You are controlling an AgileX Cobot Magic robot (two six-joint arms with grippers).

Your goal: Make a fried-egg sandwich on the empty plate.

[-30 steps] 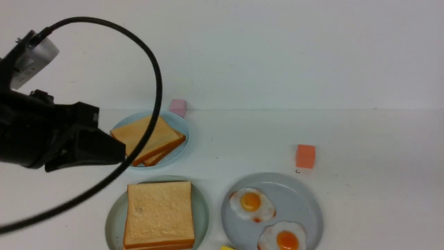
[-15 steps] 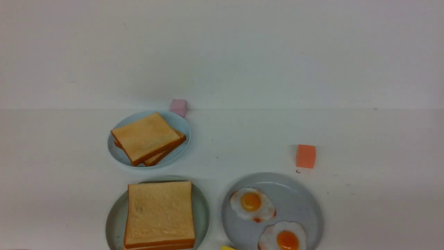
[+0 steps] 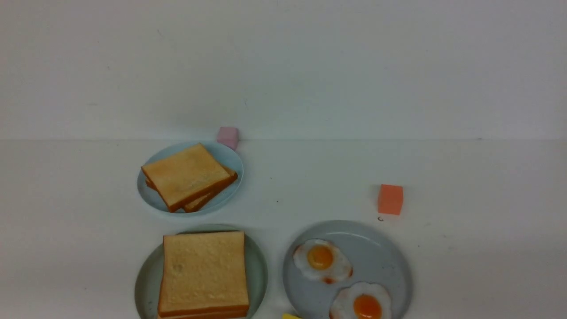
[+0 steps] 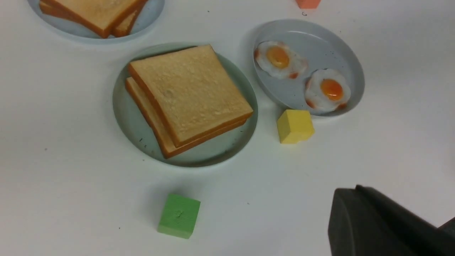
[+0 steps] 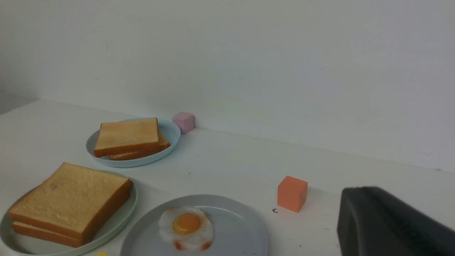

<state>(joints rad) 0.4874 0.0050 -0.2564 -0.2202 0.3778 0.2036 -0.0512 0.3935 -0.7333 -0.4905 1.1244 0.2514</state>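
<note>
The mint-green plate [image 3: 146, 274] sits at the near left and carries two square toast slices [image 3: 203, 270] stacked one on the other. The stack also shows in the left wrist view [image 4: 188, 94] and the right wrist view [image 5: 71, 199]. No egg shows between the slices. Two fried eggs [image 3: 321, 260] [image 3: 361, 303] lie on the grey plate [image 3: 385, 257] to its right. My left gripper [image 4: 355, 190] is shut and empty, above bare table near the plates. My right gripper [image 5: 355, 192] is shut and empty, right of the orange cube. Neither gripper shows in the front view.
A light-blue plate [image 3: 230, 161] behind the mint plate holds two more toast slices [image 3: 186, 175]. A pink cube [image 3: 227, 136] sits by the wall, an orange cube [image 3: 390, 199] behind the grey plate, a yellow cube [image 4: 295, 125] and a green cube [image 4: 178, 215] near the table's front.
My left arm and its cable, which covered the left side of the front view one second ago, have drawn back out of that view. The plates and food have not moved.
</note>
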